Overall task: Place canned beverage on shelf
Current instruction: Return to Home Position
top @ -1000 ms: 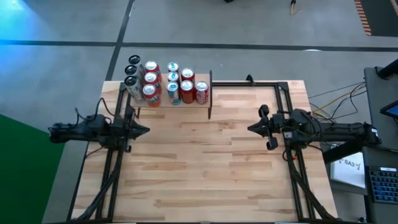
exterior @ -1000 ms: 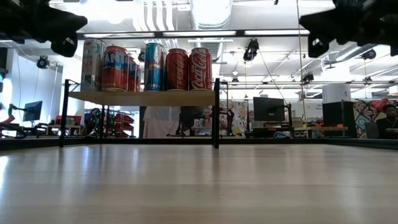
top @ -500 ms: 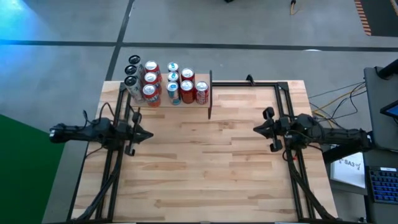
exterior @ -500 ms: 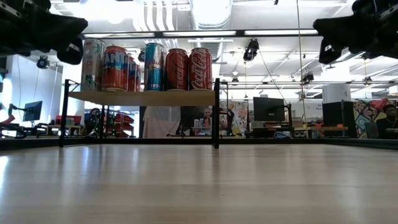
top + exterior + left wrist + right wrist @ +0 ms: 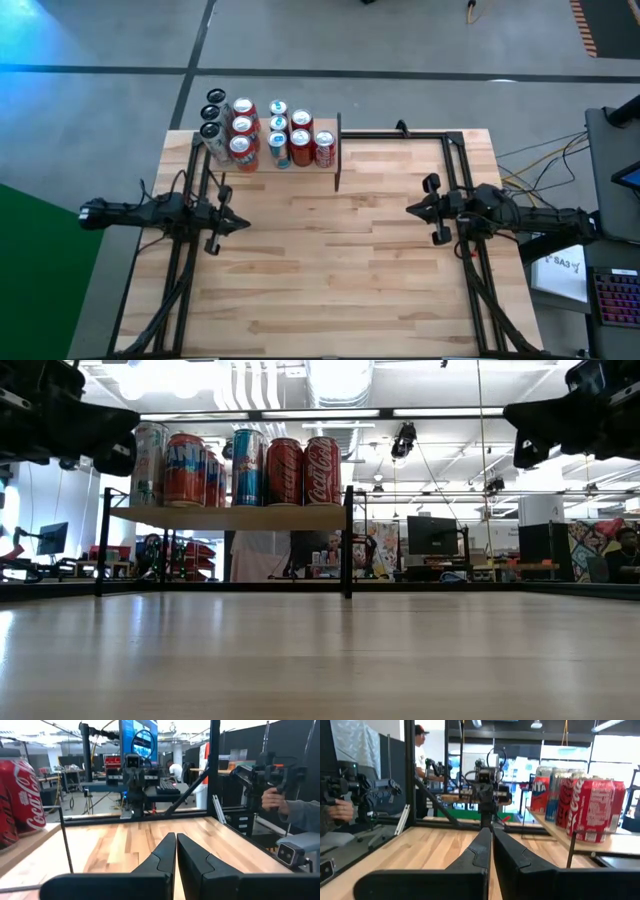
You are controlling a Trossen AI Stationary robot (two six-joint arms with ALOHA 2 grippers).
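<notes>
Cans (image 5: 265, 135) stand upright in a bunch on the shelf (image 5: 230, 517) at the table's (image 5: 340, 270) far left corner, nearer the left gripper (image 5: 242, 224), which hangs pinched closed and empty by the left edge, while the right gripper (image 5: 409, 209), closed and empty too, hangs by the right edge.

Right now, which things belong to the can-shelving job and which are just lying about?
Job: shelf; soda cans on it; left end effector and right end effector, both shut, empty.
Lying about: keyboard; person's hand beyond the table.
</notes>
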